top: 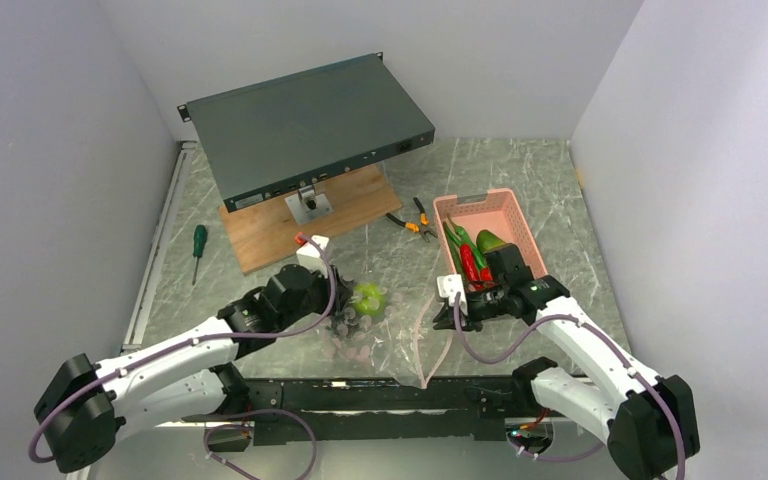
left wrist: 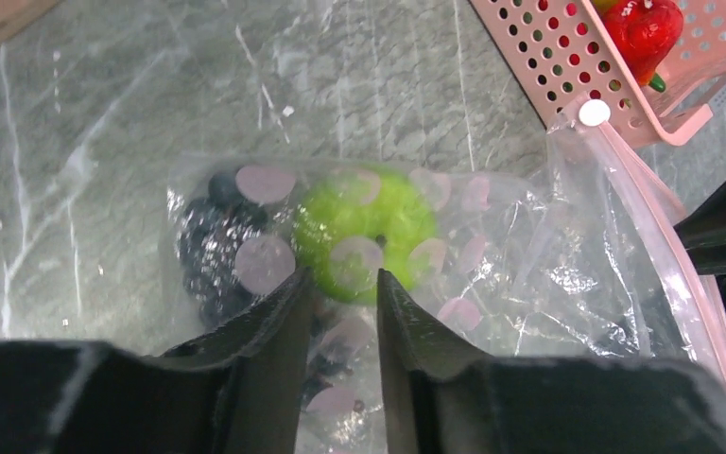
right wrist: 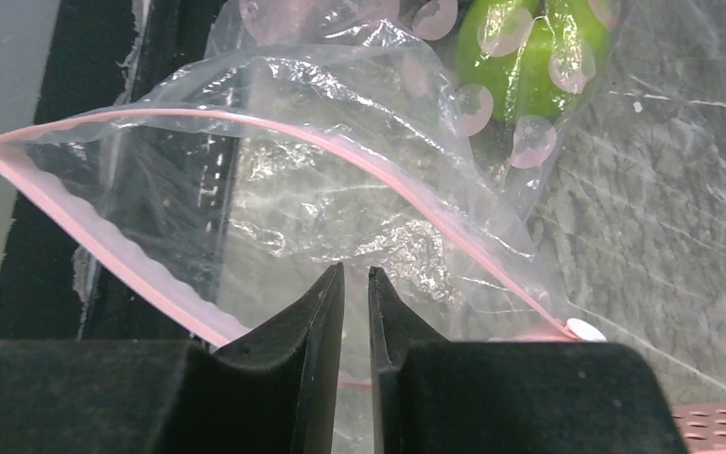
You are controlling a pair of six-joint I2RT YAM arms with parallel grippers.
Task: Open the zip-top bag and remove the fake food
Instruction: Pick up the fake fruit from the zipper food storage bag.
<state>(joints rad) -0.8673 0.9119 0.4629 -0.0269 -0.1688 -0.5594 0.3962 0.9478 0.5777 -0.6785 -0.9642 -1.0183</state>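
On the worktop, toward its six o'clock edge, the bag [top: 380, 335] lies slack between the two arms. The left pincer [left wrist: 338, 274] hangs over its closed end with jaws partly apart and the film beneath them; whether they nip it I cannot tell. Inside sit the grapes [left wrist: 210, 246] and, at their three o'clock, the green bell pepper. The mouth gapes, its pink zip strip [right wrist: 340, 147] facing the right pincer [right wrist: 356, 270], whose jaws stand nearly together at the lip; a grip cannot be told. The film looks thin, floppy and slippery, so the stiffer strip seems the best hold. The pepper looks light, hard and apt to roll. At the bag's two o'clock, the basket [top: 480, 196] holds red pieces [top: 470, 262].
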